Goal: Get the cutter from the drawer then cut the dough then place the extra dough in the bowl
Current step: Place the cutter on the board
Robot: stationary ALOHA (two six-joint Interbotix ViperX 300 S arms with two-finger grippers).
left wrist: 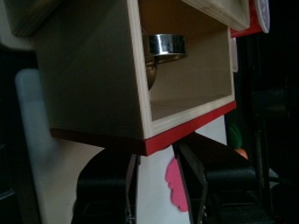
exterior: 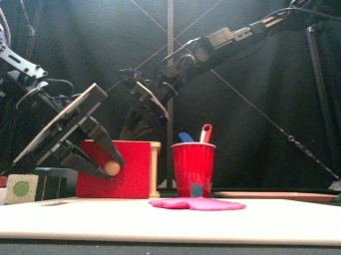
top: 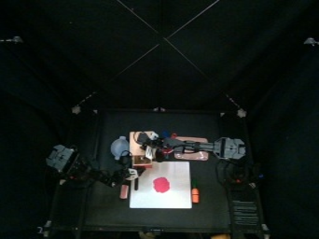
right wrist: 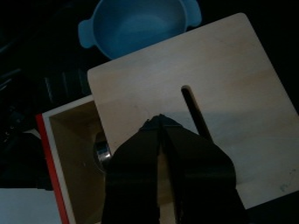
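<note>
Sitting inside the open drawer (left wrist: 187, 128) of the wooden box (right wrist: 198, 79), the round metal cutter (left wrist: 170, 44) rests against the drawer's back wall, untouched. The left gripper (left wrist: 155, 156) is just in front of the drawer's red front, with its jaws parted. Whether they touch the knob cannot be told. The right gripper (right wrist: 163, 124) reaches in from the right and hangs over the box top, near the edge above the drawer. Its jaws are pressed together to a point and hold nothing. The blue-grey bowl (right wrist: 140, 22) stands just left of the box. The flat red dough (exterior: 197, 204) lies on the white cutting board (top: 174, 198), in front of a red cup (exterior: 193, 164) that holds two toy knives.
</note>
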